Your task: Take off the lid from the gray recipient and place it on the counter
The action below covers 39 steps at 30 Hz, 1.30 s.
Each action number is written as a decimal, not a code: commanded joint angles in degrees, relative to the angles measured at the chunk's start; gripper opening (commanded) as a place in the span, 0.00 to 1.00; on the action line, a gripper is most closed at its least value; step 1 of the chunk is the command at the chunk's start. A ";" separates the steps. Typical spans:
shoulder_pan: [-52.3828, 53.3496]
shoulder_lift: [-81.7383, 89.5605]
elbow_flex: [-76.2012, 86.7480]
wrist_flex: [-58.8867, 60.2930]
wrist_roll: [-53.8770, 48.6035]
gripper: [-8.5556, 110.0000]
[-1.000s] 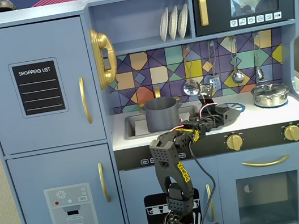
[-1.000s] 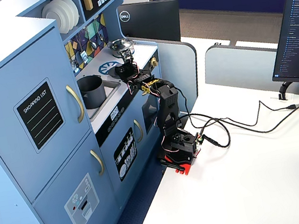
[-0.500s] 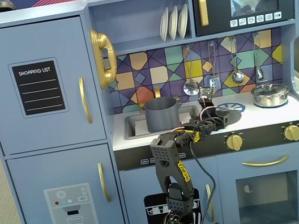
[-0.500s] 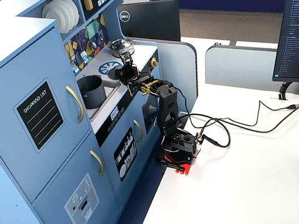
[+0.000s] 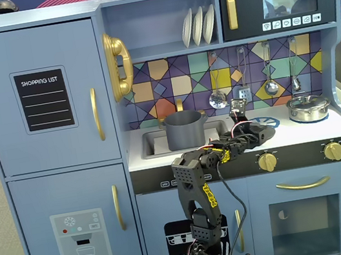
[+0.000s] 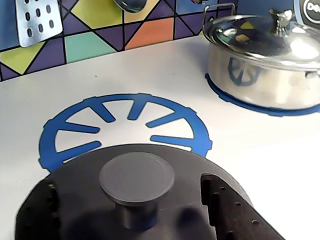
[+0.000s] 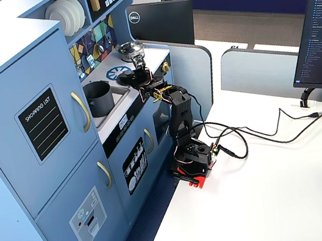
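The dark gray lid (image 6: 185, 170) lies flat on the pale counter (image 6: 150, 70), over the near edge of the blue burner ring (image 6: 70, 127). In the wrist view my gripper (image 6: 129, 182) is open around the lid's central knob (image 6: 136, 177), with one black finger (image 6: 220, 200) on each side and a gap to the knob. The gray recipient (image 5: 184, 129) stands uncovered in the sink, left of the gripper (image 5: 254, 128). It also shows in the other fixed view (image 7: 99, 97), with the gripper (image 7: 140, 78) over the counter.
A shiny silver pot (image 6: 260, 65) with its own lid stands on the right burner, also in a fixed view (image 5: 308, 107). Utensils (image 5: 218, 98) hang on the tiled back wall. The arm's base (image 7: 193, 158) sits on the white table before the kitchen.
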 commanded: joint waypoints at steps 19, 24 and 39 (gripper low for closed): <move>-17.23 48.96 -2.11 55.11 10.55 0.07; -26.37 62.40 7.03 68.20 5.89 0.07; -37.00 75.59 35.60 89.47 7.82 0.07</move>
